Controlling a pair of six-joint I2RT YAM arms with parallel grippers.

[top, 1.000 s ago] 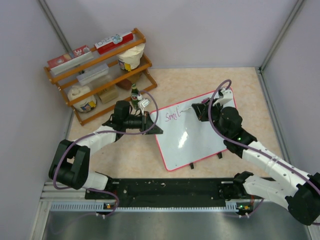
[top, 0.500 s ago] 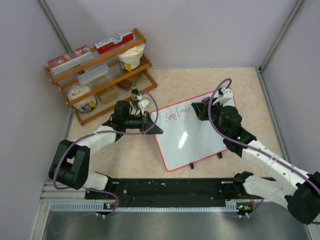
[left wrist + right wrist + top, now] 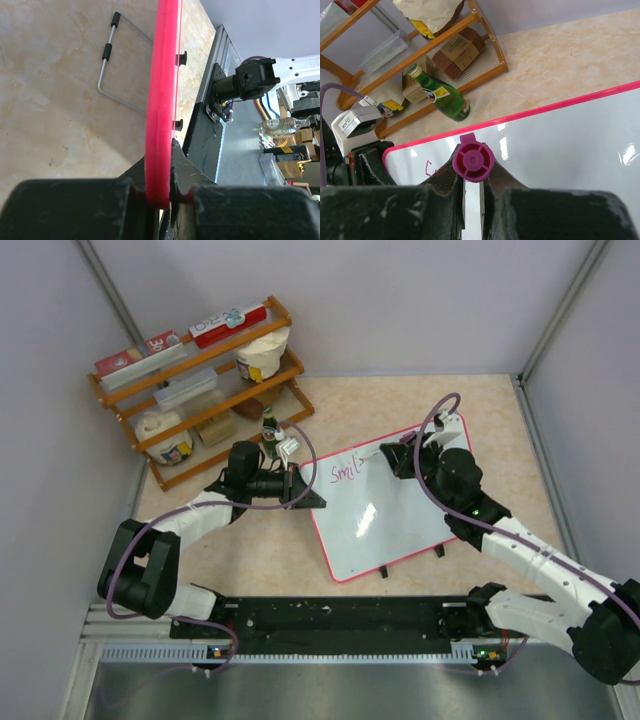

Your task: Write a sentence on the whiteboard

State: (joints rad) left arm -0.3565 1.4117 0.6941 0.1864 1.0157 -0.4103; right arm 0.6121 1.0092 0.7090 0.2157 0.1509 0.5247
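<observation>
The sentence (image 3: 345, 472) is a short pink line on the whiteboard (image 3: 400, 525). It lies between the two hands, starting just beside the left hand (image 3: 297, 487) and ending just short of the right hand (image 3: 398, 455). So far it reads roughly "Smil" plus one more small mark, which is too small to read for certain.

**Change over the last second**
- The right hand has shifted slightly toward the board's far edge.
- The mark after the "l" looks a little fuller than before.
- The left hand and the whiteboard have not moved.
- Judgement: the first word is being finished. Most of the sentence is still unwritten, and the board surface beyond the right hand is bare.

**Orientation**
- The line of writing runs along the board's long axis, from the left hand toward the right hand, parallel to the far frame edge.
- The board sits skewed on the tabletop (image 3: 400, 400), its long axis slanting away from the left hand.
- The marker (image 3: 473, 160) points its tip down at the board and toward the left hand. Its purple rear end faces the right wrist.

**Hand state**
- The left hand (image 3: 165, 192) is pinching the red-pink frame (image 3: 162, 100) edge-on.
- The right hand is pressed together on the marker barrel.
</observation>
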